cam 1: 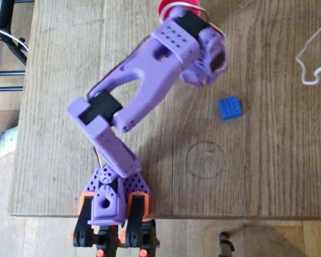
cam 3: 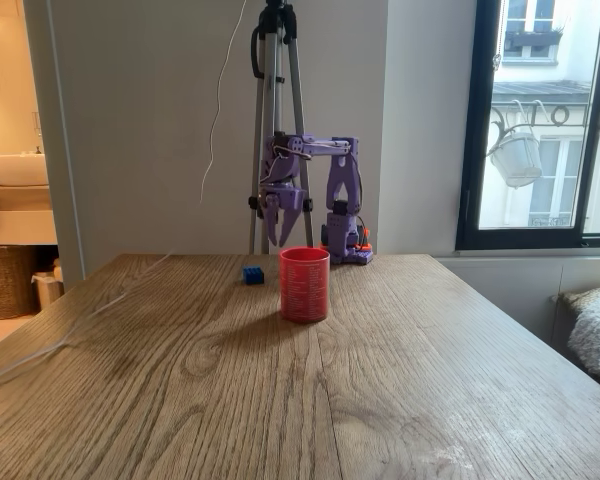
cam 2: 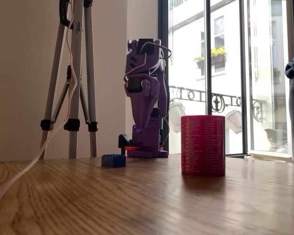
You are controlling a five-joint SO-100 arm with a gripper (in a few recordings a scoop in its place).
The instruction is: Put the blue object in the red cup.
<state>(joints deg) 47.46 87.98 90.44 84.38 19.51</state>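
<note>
The purple arm's gripper (cam 3: 282, 222), holding nothing, hangs above the wooden table (cam 3: 380, 380), raised clear of the red cup (cam 3: 304, 284). The blue object (cam 1: 230, 107) lies on the table to the cup's left in a fixed view, apart from it, and is square, with no long axis. The cup's contents cannot be made out.

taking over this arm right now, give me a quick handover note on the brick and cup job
Pincer: raised above the table, fingers pointing down, holding nothing; whether open or shut is hard to tell.
Blue brick: flat on the wooden table, untouched, to the right of the pincer in the overhead view.
Red cup: upright on the table, apart from the brick.
Done: nothing yet; the brick is not grasped.
Left: reach the brick, grip it, carry it over the cup and drop it in.
</note>
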